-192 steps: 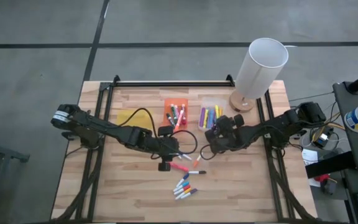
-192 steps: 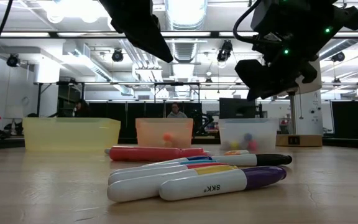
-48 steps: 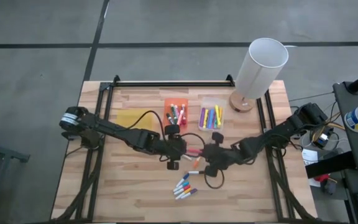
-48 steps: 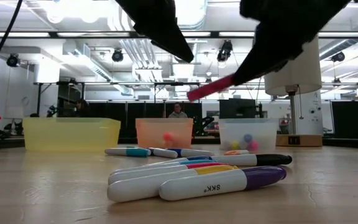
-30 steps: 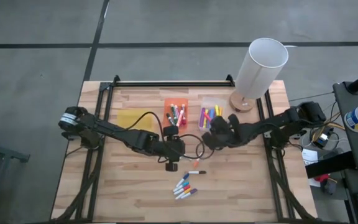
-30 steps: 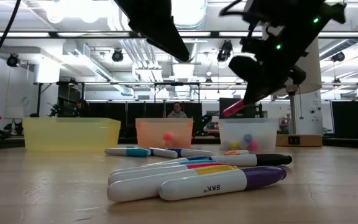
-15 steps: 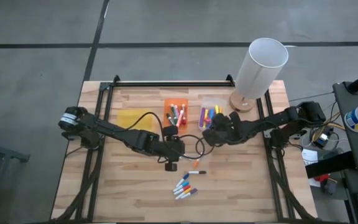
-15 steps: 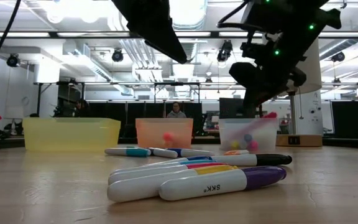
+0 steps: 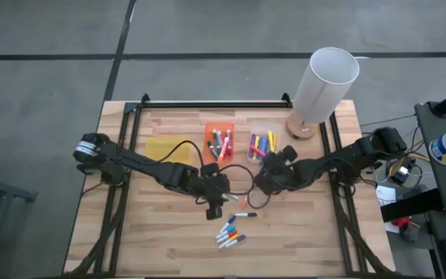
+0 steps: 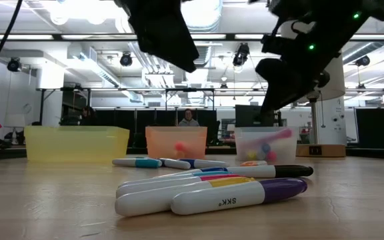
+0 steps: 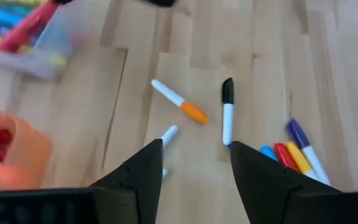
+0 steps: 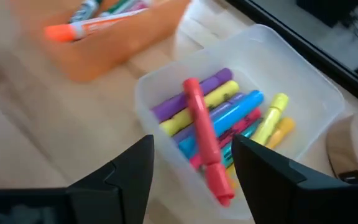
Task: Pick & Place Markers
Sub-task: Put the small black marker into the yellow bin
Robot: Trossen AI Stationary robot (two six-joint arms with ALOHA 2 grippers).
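Right gripper (image 12: pixel 191 158) hangs empty with fingers spread, just above the clear plastic bin (image 12: pixel 303 81).
Directly ahead of it, a red capped marker (image 12: pixel 205 138) lies crosswise on the purple, yellow and blue markers (image 12: pixel 229 112) inside that bin. Left gripper (image 11: pixel 191 158), also spread and empty, hovers over loose white-barrelled markers (image 11: pixel 227 112) on the wooden table (image 9: pixel 169 232), beside the orange bin (image 9: pixel 218 140).

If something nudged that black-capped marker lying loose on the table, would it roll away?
Probably. The black-capped marker looks round and smooth, lying on the flat wooden table, so a sideways push likely rolls it. It seems rigid and light.
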